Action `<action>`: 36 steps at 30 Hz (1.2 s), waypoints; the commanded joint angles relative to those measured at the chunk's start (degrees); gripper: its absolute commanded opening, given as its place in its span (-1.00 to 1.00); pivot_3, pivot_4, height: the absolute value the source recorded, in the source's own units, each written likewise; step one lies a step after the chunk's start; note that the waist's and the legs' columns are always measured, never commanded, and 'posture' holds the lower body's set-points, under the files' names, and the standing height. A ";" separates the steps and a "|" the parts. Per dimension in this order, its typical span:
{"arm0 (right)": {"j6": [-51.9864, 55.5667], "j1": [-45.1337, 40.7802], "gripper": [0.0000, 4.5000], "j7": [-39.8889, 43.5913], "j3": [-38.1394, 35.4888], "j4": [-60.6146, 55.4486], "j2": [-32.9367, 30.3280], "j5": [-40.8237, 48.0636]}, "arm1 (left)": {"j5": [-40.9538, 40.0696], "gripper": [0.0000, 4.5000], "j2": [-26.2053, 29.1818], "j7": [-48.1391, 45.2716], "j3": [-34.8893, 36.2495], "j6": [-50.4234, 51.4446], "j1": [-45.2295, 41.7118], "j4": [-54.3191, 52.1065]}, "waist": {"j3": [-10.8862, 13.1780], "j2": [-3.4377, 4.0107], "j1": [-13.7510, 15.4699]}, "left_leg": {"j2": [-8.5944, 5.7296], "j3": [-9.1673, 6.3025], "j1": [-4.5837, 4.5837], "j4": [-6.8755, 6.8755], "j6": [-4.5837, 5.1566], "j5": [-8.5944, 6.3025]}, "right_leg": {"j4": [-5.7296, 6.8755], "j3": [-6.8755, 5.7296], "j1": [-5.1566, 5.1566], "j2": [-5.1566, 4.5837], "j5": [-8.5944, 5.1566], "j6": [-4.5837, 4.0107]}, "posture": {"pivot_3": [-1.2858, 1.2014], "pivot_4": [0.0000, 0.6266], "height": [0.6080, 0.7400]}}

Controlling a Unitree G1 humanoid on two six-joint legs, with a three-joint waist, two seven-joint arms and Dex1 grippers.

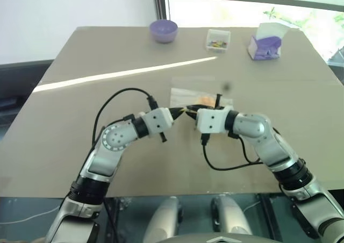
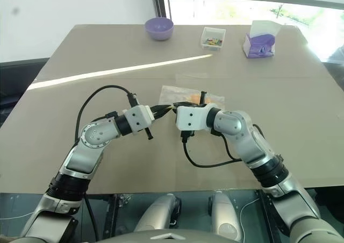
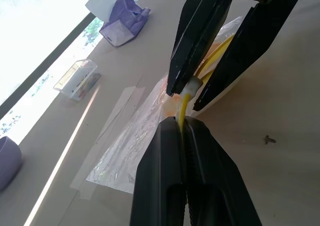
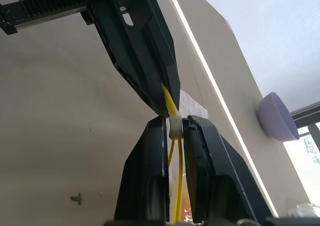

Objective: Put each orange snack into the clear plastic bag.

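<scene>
above the table (image 2: 64,60), both grippers meet; left gripper (image 3: 181,128) pinches the clear plastic bag (image 3: 130,146) by its yellow strip. right gripper (image 4: 175,128) clamps the white slider; orange snack (image 2: 194,98) inside.

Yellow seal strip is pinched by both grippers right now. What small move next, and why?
Probably slide the right gripper along the yellow seal strip, away from the left gripper. Both are shut on the strip at nearly one spot, the right on its white slider, and the orange snack seems to be already inside the clear plastic bag, so closing the seal looks next.
</scene>
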 commanded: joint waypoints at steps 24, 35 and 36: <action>-1.83 1.12 -0.99 -0.90 -4.94 1.40 -6.20 -0.37 | 0.54 -1.00 2.15 1.83 2.76 -2.16 -1.74 4.99 | 0.00 0.00 0.03 | 0.00 0.00 0.00 0.00 0.00 0.00 | -0.01 0.00 0.00 0.00 0.00 0.00 | 0.03 -0.52 1.00; -1.99 3.47 -0.99 -3.02 -6.32 2.44 -10.86 -0.95 | -0.01 -1.00 2.98 2.39 3.47 -2.59 -2.30 6.77 | 0.00 0.00 0.05 | 0.00 0.01 0.00 -0.01 0.00 0.00 | -0.01 0.00 0.00 0.00 0.00 0.00 | 0.03 -0.52 1.00; -2.13 3.87 -0.99 -3.19 -6.70 2.70 -11.47 -1.04 | -0.11 -1.00 3.17 2.46 3.63 -2.59 -2.37 7.09 | 0.00 0.00 0.06 | 0.00 0.01 0.00 -0.01 0.00 0.00 | -0.01 0.00 0.00 -0.01 0.00 0.00 | 0.03 -0.52 1.00</action>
